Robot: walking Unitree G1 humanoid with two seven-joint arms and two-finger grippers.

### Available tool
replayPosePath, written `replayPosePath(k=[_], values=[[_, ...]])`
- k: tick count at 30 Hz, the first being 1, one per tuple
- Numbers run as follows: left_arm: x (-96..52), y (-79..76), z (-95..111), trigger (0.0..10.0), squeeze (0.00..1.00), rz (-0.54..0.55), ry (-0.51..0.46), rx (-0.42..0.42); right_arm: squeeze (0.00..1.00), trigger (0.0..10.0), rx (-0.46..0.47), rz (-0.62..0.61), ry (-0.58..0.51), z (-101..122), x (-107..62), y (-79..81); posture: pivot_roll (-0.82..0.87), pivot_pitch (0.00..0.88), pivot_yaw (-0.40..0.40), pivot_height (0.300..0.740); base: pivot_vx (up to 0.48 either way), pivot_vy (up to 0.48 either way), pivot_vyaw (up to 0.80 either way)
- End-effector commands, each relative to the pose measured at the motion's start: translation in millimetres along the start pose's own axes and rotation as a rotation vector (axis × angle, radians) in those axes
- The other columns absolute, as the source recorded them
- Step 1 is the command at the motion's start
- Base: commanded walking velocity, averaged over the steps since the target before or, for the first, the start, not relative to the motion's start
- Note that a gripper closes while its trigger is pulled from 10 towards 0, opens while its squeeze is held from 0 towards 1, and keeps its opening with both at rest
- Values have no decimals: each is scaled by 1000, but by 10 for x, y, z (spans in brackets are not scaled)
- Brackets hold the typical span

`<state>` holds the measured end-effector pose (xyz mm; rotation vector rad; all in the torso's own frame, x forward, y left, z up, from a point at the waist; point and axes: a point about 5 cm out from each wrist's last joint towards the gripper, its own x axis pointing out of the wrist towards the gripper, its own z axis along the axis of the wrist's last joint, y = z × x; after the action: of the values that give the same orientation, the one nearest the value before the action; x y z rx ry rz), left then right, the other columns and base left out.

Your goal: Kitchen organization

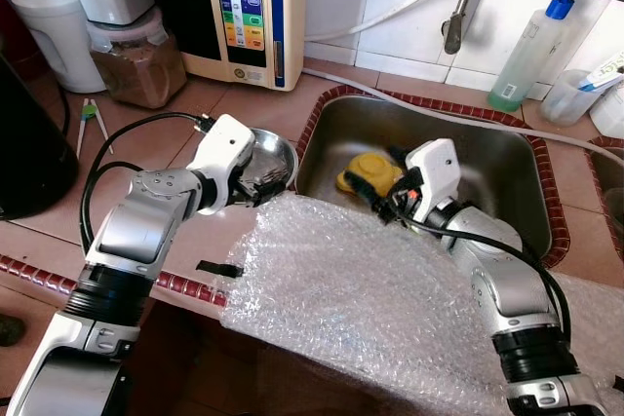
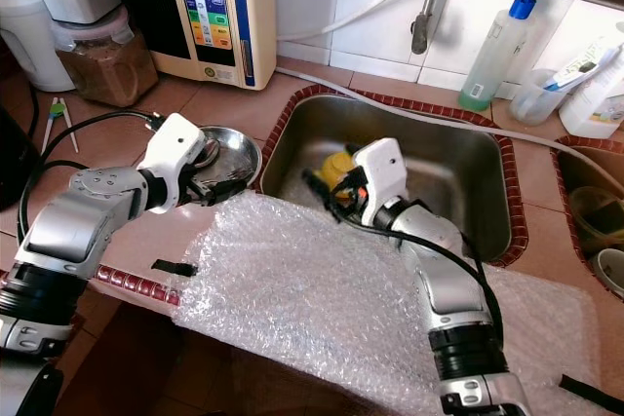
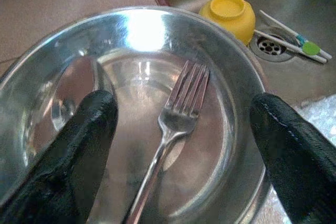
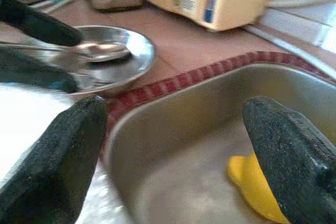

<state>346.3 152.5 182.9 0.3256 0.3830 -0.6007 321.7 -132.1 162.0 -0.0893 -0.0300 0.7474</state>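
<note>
Head views: the left gripper [image 1: 261,185] hangs over the steel dish [image 1: 276,155] at the bench edge beside the sink [image 1: 507,177]. The right gripper [image 1: 375,200] reaches over the sink's near rim toward the yellow cup [image 1: 369,172]. Bubble wrap [image 1: 361,289] covers the bench front.

Left wrist: fingers [image 3: 79,145] spread, released, straddling a fork [image 3: 176,124] lying in the dish.

Right wrist: fingers [image 4: 58,156] apart, holding nothing, the cup just below.

Risk: closing on the rim instead of the fork could tip the dish into the sink.
</note>
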Motion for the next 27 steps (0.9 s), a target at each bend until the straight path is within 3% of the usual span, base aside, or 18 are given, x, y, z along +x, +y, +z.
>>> replayPosePath(k=[1,3,4,9,17,27], values=[[-3,-9,-19,2941,0,-16,21,1,0,10000,-4,38,-17,44,-24,28,-19,104,-26,740,0,0,0],[-1,-11,-29,275,0,-21,24,-4,0,10000,22,22,-57,111,-28,-3,-21,104,-28,740,0,0,0],[0,-12,-31,0,0,-23,25,-6,0,10000,35,18,-66,128,-27,-13,-21,104,-28,740,0,0,0],[8,-11,-46,0,0,-27,32,-14,0,10000,98,54,-92,203,-30,-15,-21,103,-29,740,0,0,0],[3,21,-71,0,0,-12,42,-15,0,10000,115,177,-89,276,-47,71,-20,100,-32,740,0,0,0],[15,22,-95,0,0,4,46,-16,0,10000,130,194,-69,254,-67,100,-21,98,-31,740,0,0,0]])
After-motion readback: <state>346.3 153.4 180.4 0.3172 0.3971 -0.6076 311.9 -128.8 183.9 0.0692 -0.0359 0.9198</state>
